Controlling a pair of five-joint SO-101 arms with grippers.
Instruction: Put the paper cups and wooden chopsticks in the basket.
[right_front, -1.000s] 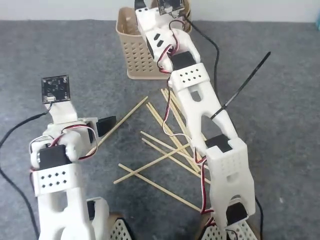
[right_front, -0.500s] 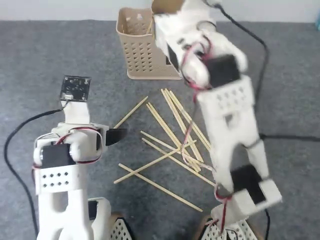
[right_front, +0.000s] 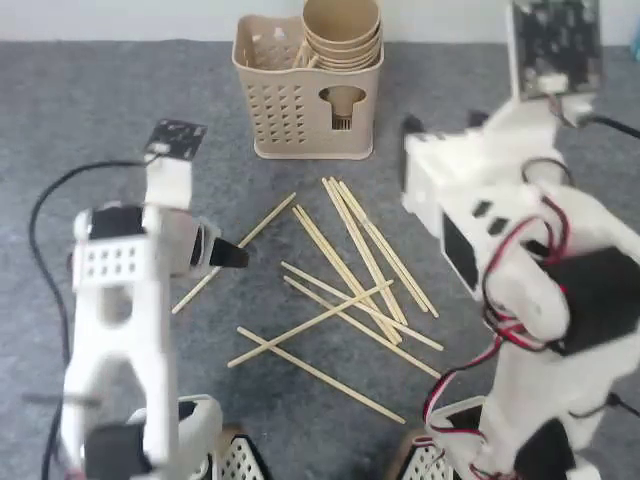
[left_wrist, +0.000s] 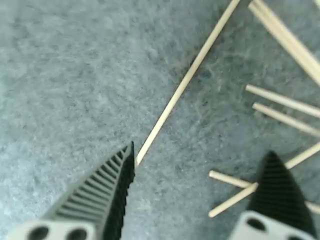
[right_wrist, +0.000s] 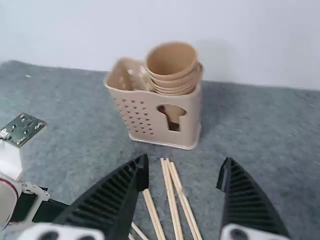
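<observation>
Paper cups (right_front: 342, 30) sit stacked in the basket (right_front: 290, 110), so that part looks done. The wooden chopsticks (right_front: 350, 290) lie scattered on the grey carpet (right_front: 100, 100) near it, so they are left to do. The left gripper (left_wrist: 200, 150) is wide open and empty, low over one stick. The right gripper (right_wrist: 186, 159) is open and empty too. A pale wall (right_wrist: 250, 30) stands behind.

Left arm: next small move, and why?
Probably lower the open left gripper over the lone chopstick, whose end lies just inside one finger. The paper cups already sit in the basket; the other chopsticks lie on the carpet.
</observation>
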